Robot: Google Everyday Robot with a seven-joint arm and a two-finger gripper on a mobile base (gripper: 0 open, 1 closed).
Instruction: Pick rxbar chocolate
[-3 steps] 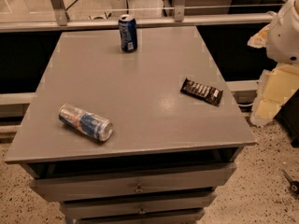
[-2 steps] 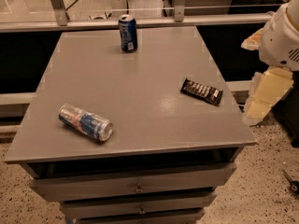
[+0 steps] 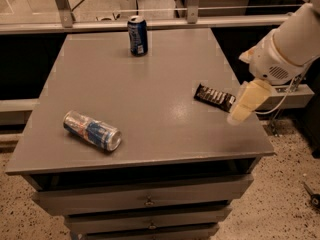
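Observation:
The rxbar chocolate [image 3: 214, 97] is a flat dark wrapper with white lettering. It lies on the grey table [image 3: 150, 89] near the right edge. My gripper [image 3: 246, 103] hangs from the white arm at the right, its cream-coloured end just over the bar's right end and the table's right edge. It holds nothing that I can see.
A blue can [image 3: 137, 35] stands upright at the back middle of the table. Another blue can [image 3: 92, 131] lies on its side at the front left. Drawers sit below the tabletop. A metal rail and glass run behind the table.
The arm has swung left, from beside the table to over its right edge, close to the bar. The bar and both cans have not moved.

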